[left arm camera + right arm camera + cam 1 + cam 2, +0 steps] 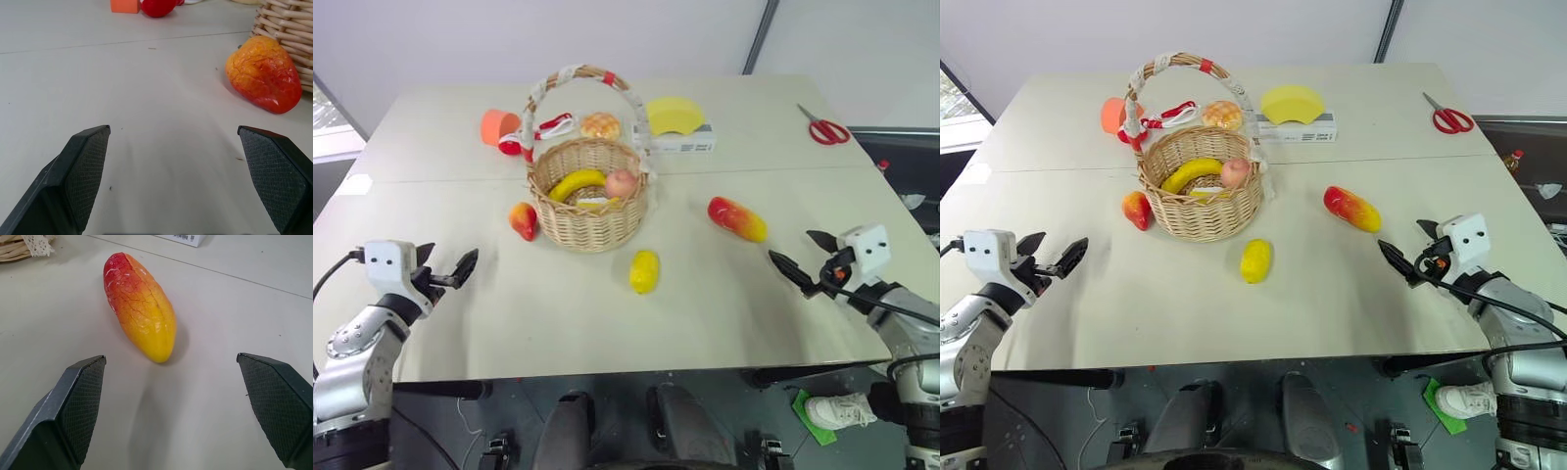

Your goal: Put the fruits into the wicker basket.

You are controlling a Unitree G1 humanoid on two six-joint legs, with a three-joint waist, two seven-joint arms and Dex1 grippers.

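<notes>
The wicker basket (588,227) stands mid-table with a yellow banana (576,182) and a pinkish apple (621,183) inside. A red-orange pear-like fruit (523,220) lies against its left side, close-up in the left wrist view (264,73). In front of the basket a yellow lemon (644,271) rests on the table. The red-and-yellow mango (737,218) lies to the right, ahead of the right fingers (141,306). My left gripper (446,266) hovers open at the table's front left, well short of the pear. My right gripper (807,256) is open at the front right, short of the mango.
Behind the basket sit an orange cup (496,125), a red-and-white item (543,129), a checkered bun (600,125) and a yellow half-disc on a white box (674,122). Red scissors (824,128) lie at the far right. The table edge runs well below both grippers.
</notes>
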